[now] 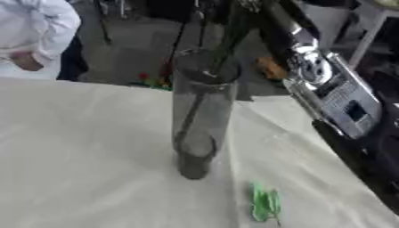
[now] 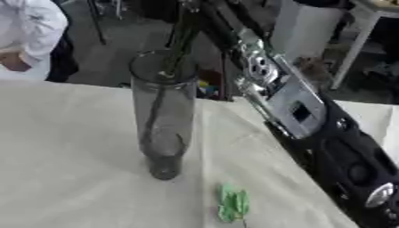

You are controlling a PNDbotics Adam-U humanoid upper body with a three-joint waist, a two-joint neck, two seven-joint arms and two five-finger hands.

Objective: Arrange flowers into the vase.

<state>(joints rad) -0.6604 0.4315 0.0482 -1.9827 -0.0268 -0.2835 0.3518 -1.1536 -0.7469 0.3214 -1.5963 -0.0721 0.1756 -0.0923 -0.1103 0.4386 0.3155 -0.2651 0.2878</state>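
Note:
A tall clear glass vase (image 1: 201, 120) stands upright on the cloth-covered table (image 1: 86, 151). A dark green flower stem (image 1: 224, 42) slants down into its mouth from the top edge of the view, and its lower end shows inside the glass. My right arm (image 2: 288, 98), black and silver, rises from the lower right past the vase. My right hand (image 2: 204, 8) is a dark shape at the top edge by the stem, mostly cut off. A small green leaf piece (image 2: 233, 203) lies on the cloth in front of the vase, to its right.
The table's far edge (image 1: 93, 83) runs just behind the vase, with floor beyond it. Small red and green things (image 1: 152, 79) lie on that floor. A white furniture leg (image 2: 352, 49) stands at the upper right.

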